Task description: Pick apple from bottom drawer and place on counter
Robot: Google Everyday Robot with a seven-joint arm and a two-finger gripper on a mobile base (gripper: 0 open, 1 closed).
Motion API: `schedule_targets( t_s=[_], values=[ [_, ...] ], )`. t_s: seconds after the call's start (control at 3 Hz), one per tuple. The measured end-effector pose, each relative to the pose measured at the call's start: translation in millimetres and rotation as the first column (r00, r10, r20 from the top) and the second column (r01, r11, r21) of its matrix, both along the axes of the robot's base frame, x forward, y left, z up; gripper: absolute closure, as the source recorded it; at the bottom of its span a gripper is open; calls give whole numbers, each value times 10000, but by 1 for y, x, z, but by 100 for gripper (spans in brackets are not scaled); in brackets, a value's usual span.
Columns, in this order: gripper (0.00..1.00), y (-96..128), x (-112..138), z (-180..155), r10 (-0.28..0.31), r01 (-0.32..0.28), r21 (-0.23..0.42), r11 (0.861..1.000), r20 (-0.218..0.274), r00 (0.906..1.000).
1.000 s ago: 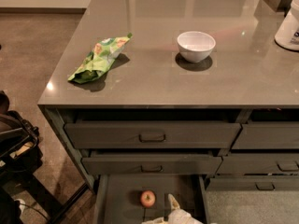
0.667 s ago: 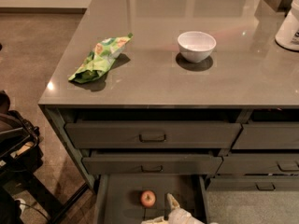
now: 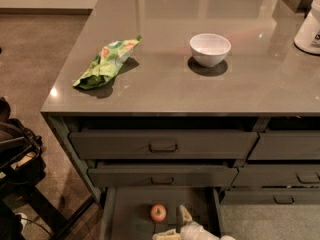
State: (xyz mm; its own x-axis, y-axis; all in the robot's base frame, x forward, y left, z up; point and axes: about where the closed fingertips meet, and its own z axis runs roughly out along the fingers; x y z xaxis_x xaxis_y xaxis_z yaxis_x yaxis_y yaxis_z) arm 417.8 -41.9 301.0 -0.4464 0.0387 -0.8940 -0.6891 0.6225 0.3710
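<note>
The gripper (image 3: 175,225) sat open beside the apple (image 3: 158,212) in the bottom drawer (image 3: 131,208), where a glancing touch might have rolled it away.

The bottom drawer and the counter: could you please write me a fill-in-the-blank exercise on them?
The apple lies in the bottom drawer, which stands ___. The claw sits at the view's lower edge, right beside the ___. On the counter, the bowl is ___ in colour. The crumpled snack bag on the counter is mostly ___.
Missing words: open; apple; white; green.
</note>
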Motion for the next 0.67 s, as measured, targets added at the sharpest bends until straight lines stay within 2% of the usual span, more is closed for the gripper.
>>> schedule_targets(
  t_s=[0.33, 0.67],
  values=[
    [0, -24, 38, -37, -372, 376, -82, 9993, 373, 9986],
    [0, -23, 38, -37, -345, 348, -78, 9994, 386, 9987]
  ],
)
